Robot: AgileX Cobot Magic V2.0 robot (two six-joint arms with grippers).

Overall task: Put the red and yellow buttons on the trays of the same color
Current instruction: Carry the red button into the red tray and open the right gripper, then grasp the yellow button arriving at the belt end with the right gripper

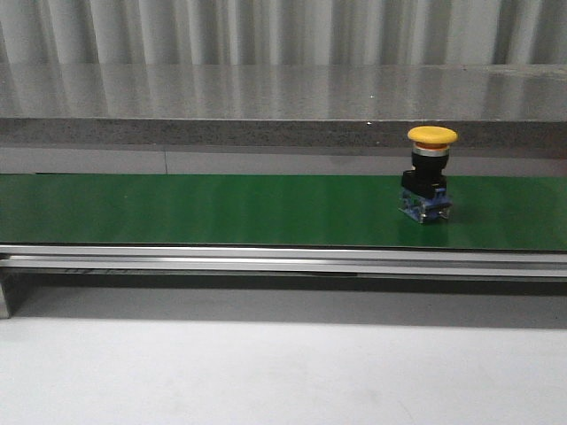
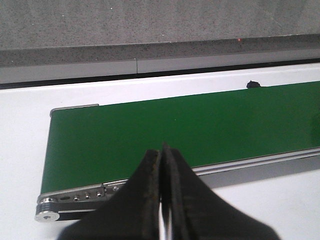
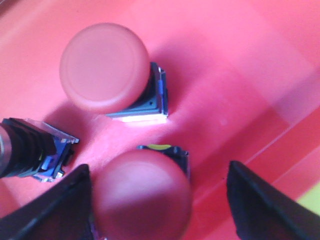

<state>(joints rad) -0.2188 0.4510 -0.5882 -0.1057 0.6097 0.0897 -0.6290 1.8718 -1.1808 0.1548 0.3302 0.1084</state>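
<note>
A yellow button with a black and blue base stands upright on the green belt, toward its right. No gripper shows in the front view. In the right wrist view my right gripper hangs open over the red tray. A red button stands between its fingers, close against one finger and well apart from the other. A second red button stands upright beyond it, and a third lies on its side. My left gripper is shut and empty above the belt's end.
A grey stone ledge runs behind the belt, and the white table lies in front of it. A small dark object pokes up at the belt's far edge. A yellowish patch shows just past the red tray's rim.
</note>
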